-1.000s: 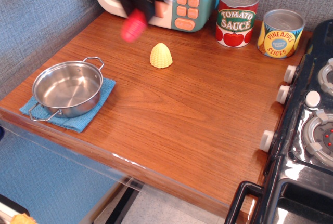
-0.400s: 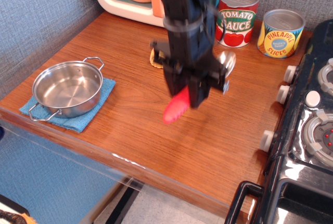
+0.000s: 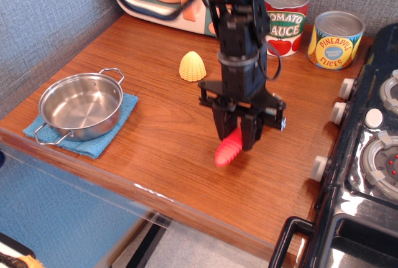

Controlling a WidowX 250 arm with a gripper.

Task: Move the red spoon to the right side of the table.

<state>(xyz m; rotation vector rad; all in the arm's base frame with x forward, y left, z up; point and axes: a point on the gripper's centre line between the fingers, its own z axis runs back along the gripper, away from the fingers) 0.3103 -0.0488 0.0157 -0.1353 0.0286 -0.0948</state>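
The red spoon (image 3: 229, 150) shows only its chunky ribbed red handle, which sticks out down and left from between the fingers. Its silver bowl is hidden behind the gripper. My black gripper (image 3: 239, 136) is shut on the spoon, low over the brown wood-grain table (image 3: 168, 125), right of centre and toward the front edge. The handle tip is at or just above the table surface; I cannot tell if it touches.
A yellow ridged cone toy (image 3: 193, 66) sits behind-left of the gripper. A steel pan (image 3: 79, 106) rests on a blue cloth (image 3: 122, 114) at the left. Tomato sauce (image 3: 285, 20) and pineapple (image 3: 336, 39) cans stand at the back. A black toy stove (image 3: 368, 150) borders the right. A toy microwave (image 3: 166, 0) is at the back.
The gripper carried the spoon from the back near the microwave forward and to the right, and has come lower toward the table. The cone toy is uncovered again.
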